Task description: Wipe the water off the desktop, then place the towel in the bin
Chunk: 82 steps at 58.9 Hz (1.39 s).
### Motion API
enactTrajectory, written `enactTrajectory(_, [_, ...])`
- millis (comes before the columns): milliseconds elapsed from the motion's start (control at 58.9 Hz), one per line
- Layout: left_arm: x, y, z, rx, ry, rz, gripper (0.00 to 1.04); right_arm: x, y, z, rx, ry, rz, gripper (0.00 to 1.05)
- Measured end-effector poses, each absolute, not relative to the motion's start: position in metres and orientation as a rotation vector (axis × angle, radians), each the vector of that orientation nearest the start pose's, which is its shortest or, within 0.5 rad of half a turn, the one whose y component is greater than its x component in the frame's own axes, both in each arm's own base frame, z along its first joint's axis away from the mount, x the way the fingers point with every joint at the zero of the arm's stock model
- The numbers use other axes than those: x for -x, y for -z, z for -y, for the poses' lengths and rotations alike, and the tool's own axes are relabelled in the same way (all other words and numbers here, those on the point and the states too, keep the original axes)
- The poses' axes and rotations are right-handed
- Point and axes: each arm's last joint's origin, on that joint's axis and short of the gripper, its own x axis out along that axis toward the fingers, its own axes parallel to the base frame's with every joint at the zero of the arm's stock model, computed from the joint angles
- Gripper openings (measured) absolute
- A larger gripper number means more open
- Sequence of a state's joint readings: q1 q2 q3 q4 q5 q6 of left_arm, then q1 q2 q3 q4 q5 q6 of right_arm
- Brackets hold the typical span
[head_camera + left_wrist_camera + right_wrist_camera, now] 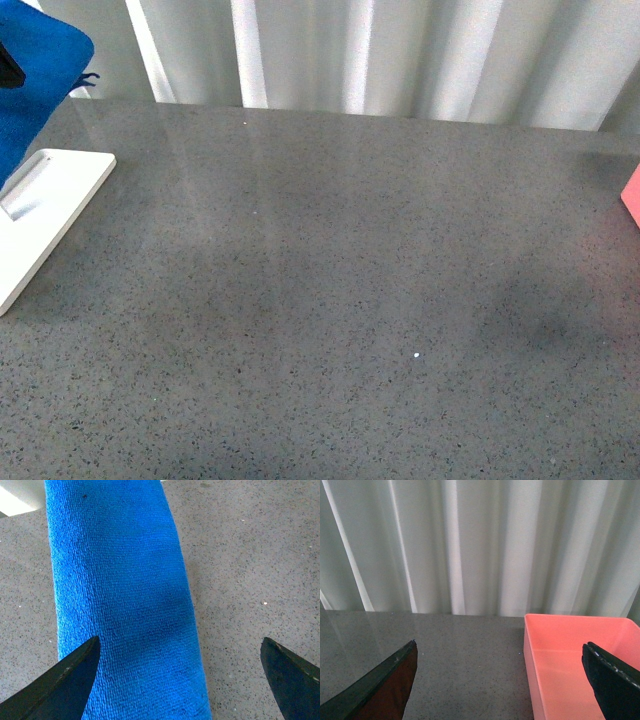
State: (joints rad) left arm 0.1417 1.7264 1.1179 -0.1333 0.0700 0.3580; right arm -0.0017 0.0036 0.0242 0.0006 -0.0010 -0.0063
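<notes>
The bright blue towel (35, 85) shows at the far left edge of the front view, above the white board. In the left wrist view the towel (120, 600) hangs as a long folded band above the speckled grey desktop (250, 555). My left gripper (180, 652) is open above it, one finger over the towel, the other over bare desktop. My right gripper (500, 652) is open and empty, above the desktop (465, 655) beside the pink bin (570, 655). The bin's corner (632, 195) shows at the right edge of the front view. Of my arms, only a dark bit of the left gripper shows in the front view.
A flat white board (45, 215) lies at the left of the desktop (330, 290). Pale curtains (400, 50) hang behind the desk's far edge. A darker smudge marks the desktop at the right (545, 315).
</notes>
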Motion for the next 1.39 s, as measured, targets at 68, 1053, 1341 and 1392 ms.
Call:
enactTrajectory(68, [-0.372, -0.207, -0.052, -0.258, 0.061, -0.742, 0.98, -0.096, -0.172, 0.000, 0.007, 0.001, 0.021, 0.98])
enactTrajectory(1053, [-0.408, -0.166, -0.067, -0.286, -0.107, -0.777, 0.98, -0.096, -0.172, 0.000, 0.007, 0.001, 0.021, 0.98])
enactTrajectory(1341, [-0.398, -0.167, -0.066, -0.300, -0.104, -0.767, 0.49, -0.096, -0.172, 0.000, 0.007, 0.000, 0.021, 0.98])
enactTrajectory(1392, [-0.395, -0.170, -0.065, -0.295, -0.098, -0.758, 0.42, -0.096, -0.172, 0.000, 0.007, 0.000, 0.021, 0.98])
